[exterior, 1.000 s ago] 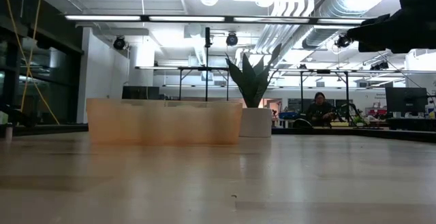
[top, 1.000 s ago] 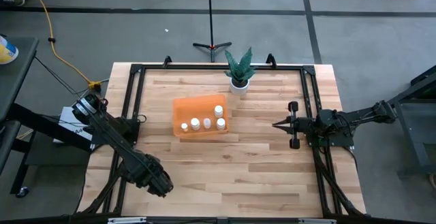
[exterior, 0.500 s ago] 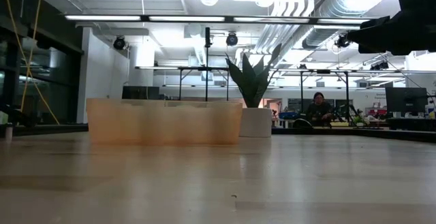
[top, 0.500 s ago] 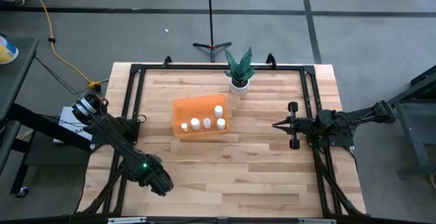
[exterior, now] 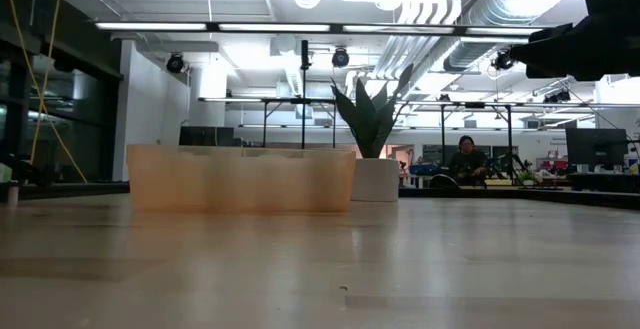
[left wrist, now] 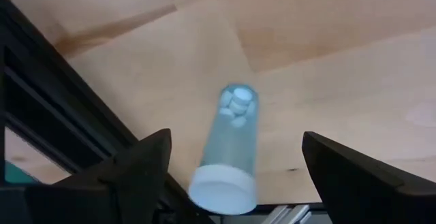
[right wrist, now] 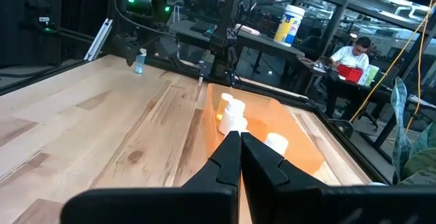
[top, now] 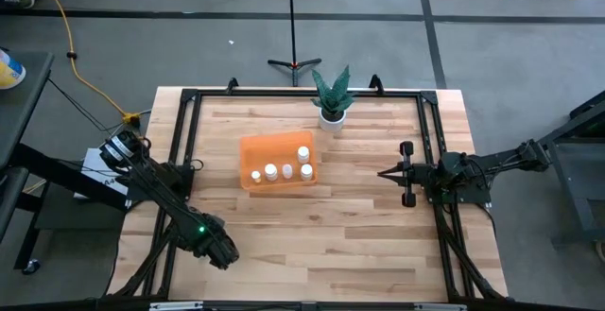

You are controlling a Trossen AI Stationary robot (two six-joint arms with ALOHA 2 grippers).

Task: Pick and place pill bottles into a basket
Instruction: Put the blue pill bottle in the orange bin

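Bright overhead strip lights (exterior: 330, 27), soft shadows, blurred wrist close-up.

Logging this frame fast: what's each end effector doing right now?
Left end effector: open, straddling a bottle standing on the table, not gripping it.
Right end effector: shut, empty.

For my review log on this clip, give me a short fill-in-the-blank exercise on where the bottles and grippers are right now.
1. The number of white-capped pill bottles standing inside the orange basket is ____.
2. The left gripper hangs over one more bottle with its fingers ____.
3. That bottle stands on the table near the table's ____ edge.
4. The right gripper, on the side of the basket away from the left arm, has its fingers ____.

Missing words: five; open; left; shut
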